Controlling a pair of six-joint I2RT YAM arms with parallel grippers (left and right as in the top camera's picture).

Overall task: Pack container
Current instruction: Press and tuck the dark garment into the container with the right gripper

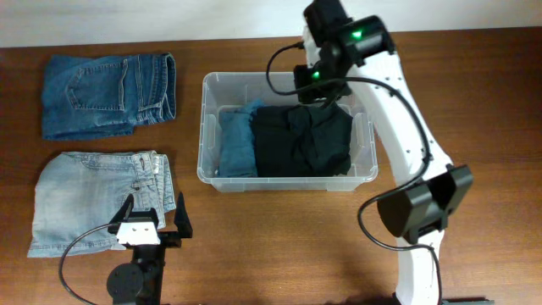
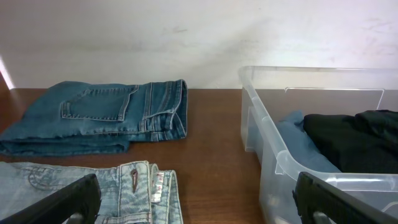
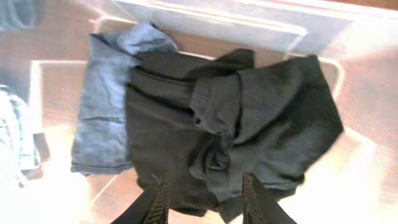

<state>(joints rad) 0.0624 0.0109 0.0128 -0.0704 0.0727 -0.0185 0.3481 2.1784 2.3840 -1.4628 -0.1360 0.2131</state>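
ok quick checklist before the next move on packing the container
1. left gripper open and empty: ok.
2. left gripper near the light jeans: ok, it is over their right edge.
3. right gripper free of the black garment: ok, jaws apart, nothing between them.
4. space above the container free: not ok, right gripper hangs over it.
5. room left inside: cannot tell; blue garment and black garment cover the floor.
6. dark jeans folded flat on the table: ok.
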